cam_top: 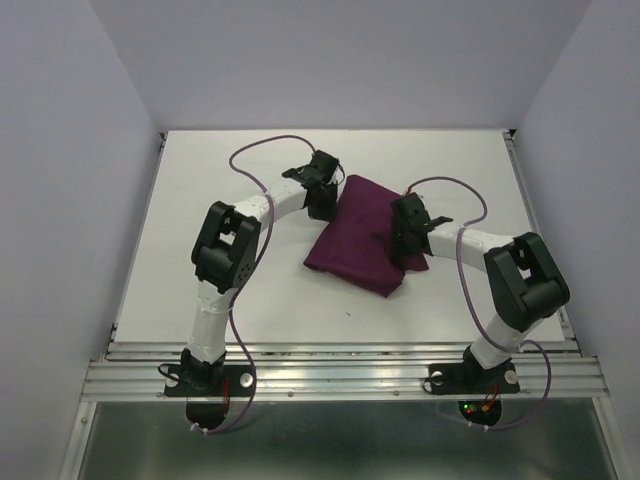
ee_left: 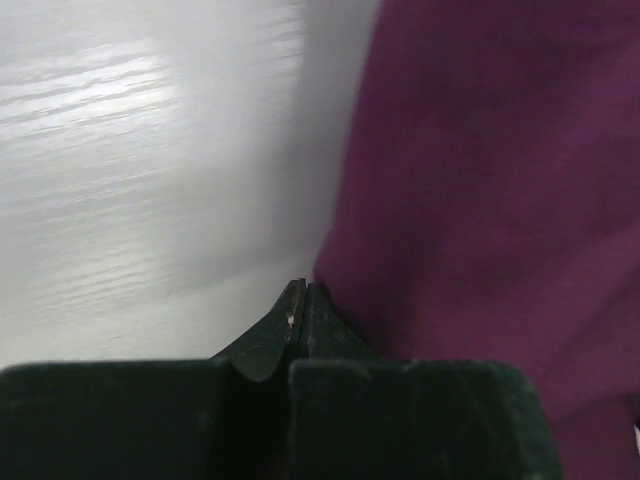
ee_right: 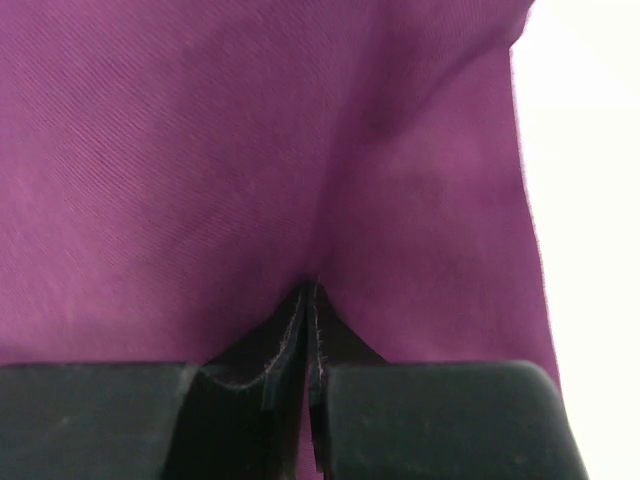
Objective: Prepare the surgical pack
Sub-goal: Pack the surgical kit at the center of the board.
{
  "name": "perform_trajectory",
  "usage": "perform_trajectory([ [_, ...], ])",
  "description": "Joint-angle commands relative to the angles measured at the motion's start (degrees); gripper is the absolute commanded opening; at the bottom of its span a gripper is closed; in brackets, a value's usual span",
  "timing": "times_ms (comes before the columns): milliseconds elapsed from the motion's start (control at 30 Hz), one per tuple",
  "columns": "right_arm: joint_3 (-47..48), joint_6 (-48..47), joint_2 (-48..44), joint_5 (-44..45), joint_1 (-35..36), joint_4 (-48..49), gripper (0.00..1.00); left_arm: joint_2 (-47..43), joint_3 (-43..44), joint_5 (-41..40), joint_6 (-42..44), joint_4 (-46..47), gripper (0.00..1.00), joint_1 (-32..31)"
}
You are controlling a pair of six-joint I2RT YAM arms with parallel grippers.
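The deep-purple cloth wrap (cam_top: 362,238) lies folded into a bundle at the middle of the white table. The steel tray, the instruments and the gauze are hidden or out of view. My left gripper (cam_top: 323,203) is at the cloth's left edge. In the left wrist view its jaws (ee_left: 303,292) are pressed together, tips on the table right beside the cloth's edge (ee_left: 500,180). My right gripper (cam_top: 406,240) is over the cloth's right part. In the right wrist view it (ee_right: 311,292) is shut, with a crease of cloth (ee_right: 200,150) running up from its tips.
The white table (cam_top: 250,290) is bounded by raised rails at its left, right and near edges. Purple cables loop from both arms above the table. Grey walls enclose the cell on three sides.
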Motion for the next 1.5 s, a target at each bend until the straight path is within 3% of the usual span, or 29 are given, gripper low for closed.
perform_trajectory([
  [0, 4.6, 2.7, 2.6, -3.5, 1.6, 5.2, 0.08, 0.9, 7.3, 3.1, 0.2, -2.0, 0.00, -3.9],
  [267, 7.8, 3.2, 3.1, -1.7, 1.6, 4.6, 0.07, 0.6, 12.8, 4.5, -0.1, -4.1, 0.00, -6.6],
  [400, 7.1, 2.2, 0.7, 5.2, 1.6, 0.2, 0.08, -0.8, 13.2, 0.1, 0.9, -6.9, 0.00, -6.0],
  [533, 4.0, 1.1, -4.5, 12.5, 1.6, -3.1, 0.08, -4.2, 8.5, -2.8, 1.3, -5.9, 0.00, -2.8],
  [767, -1.2, 0.8, -12.8, 15.9, 1.6, -8.3, 0.09, -8.0, -2.7, -0.8, 1.4, -1.8, 0.00, 2.0],
  [1067, -2.3, 1.6, -20.4, 2.1, 3.3, -9.2, 0.08, -8.6, -9.0, 0.5, 0.8, 0.6, 0.00, 2.0],
  [1267, -7.0, 6.0, -25.9, -1.9, 6.9, -9.8, 0.08, -8.2, -9.7, 1.9, 0.9, 1.3, 0.00, 2.0],
  [1467, -10.5, 9.4, -25.1, -2.5, 10.0, -8.7, 0.08, -8.0, -10.1, 2.5, 0.5, 1.2, 0.00, 1.5],
])
